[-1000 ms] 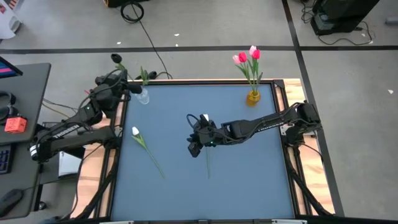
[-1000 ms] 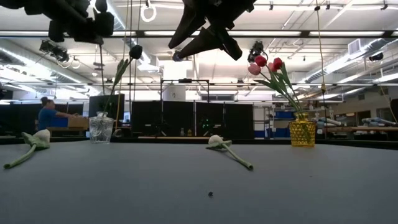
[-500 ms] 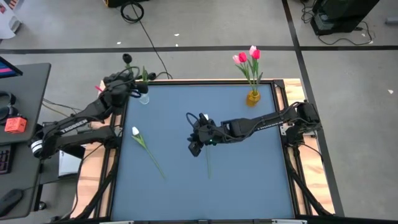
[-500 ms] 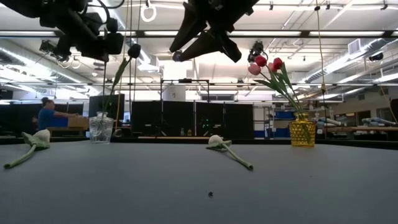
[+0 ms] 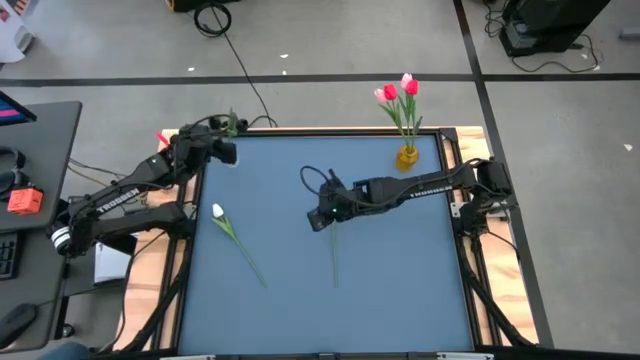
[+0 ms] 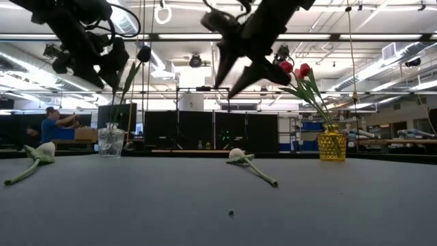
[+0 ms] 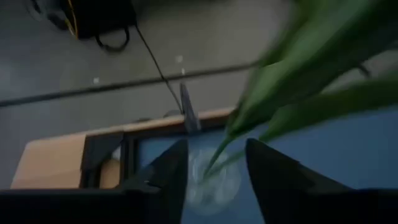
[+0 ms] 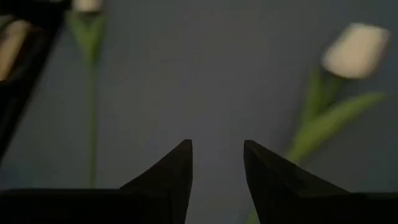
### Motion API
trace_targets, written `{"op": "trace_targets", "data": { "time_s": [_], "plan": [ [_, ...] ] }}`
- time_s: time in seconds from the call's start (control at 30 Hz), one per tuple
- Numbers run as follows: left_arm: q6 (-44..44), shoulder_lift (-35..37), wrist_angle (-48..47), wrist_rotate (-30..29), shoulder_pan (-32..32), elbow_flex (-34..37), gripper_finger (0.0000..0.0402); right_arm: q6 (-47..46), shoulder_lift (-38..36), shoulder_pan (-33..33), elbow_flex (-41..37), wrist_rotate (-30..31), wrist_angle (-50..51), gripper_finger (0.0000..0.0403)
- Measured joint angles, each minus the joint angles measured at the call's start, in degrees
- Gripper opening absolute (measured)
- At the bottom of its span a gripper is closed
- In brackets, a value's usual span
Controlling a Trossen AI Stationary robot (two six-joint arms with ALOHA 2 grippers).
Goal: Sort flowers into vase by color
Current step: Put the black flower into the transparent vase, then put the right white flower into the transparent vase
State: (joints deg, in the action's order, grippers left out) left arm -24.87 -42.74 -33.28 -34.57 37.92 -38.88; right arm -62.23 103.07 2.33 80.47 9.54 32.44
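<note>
Two dark-headed flowers stand with their stems in the glass vase (image 6: 111,142) at the table's far left corner and lean on the rim. My left gripper (image 7: 216,146) hovers above that vase (image 7: 211,180), open, a finger on either side of one green stem (image 7: 219,152), apart from it. Two white flowers lie flat on the table: one at the left (image 5: 218,211), one in the middle (image 6: 237,156). My right gripper (image 8: 217,146) hangs open above the middle one (image 8: 357,50), clear of it. Red and pink flowers (image 5: 398,92) stand in the yellow vase (image 5: 407,155).
The yellow vase (image 6: 332,145) stands at the table's far right edge. Wooden rails (image 5: 180,260) frame the blue table top on both sides. A desk with a keyboard (image 5: 30,190) lies off the left side. A person (image 6: 51,126) moves in the room far behind.
My left gripper has lowered a second dark flower into the glass vase and has opened, letting go; the flower stays standing in the vase. My right gripper has swung a little toward the far edge and tipped its fingers downward, opening slightly.
</note>
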Motion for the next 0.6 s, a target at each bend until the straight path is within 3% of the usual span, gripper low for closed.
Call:
{"op": "trace_targets", "data": {
  "time_s": [0.23,0.43,0.6],
  "plan": [
    [-0.2,0.0,-17.0,6.4,0.1,-9.8,0.0225,-2.6,2.9,-1.7,-0.2,0.0,4.7,0.0153],
    [-0.6,0.2,-27.4,8.6,0.1,-16.4,0.0231,-2.8,8.4,-3.5,-0.6,-2.9,4.6,0.0153],
    [-1.0,0.6,-30.0,11.9,0.1,-17.9,0.0231,-4.3,10.0,-3.1,-0.6,-2.7,7.0,0.0153]
  ]
}}
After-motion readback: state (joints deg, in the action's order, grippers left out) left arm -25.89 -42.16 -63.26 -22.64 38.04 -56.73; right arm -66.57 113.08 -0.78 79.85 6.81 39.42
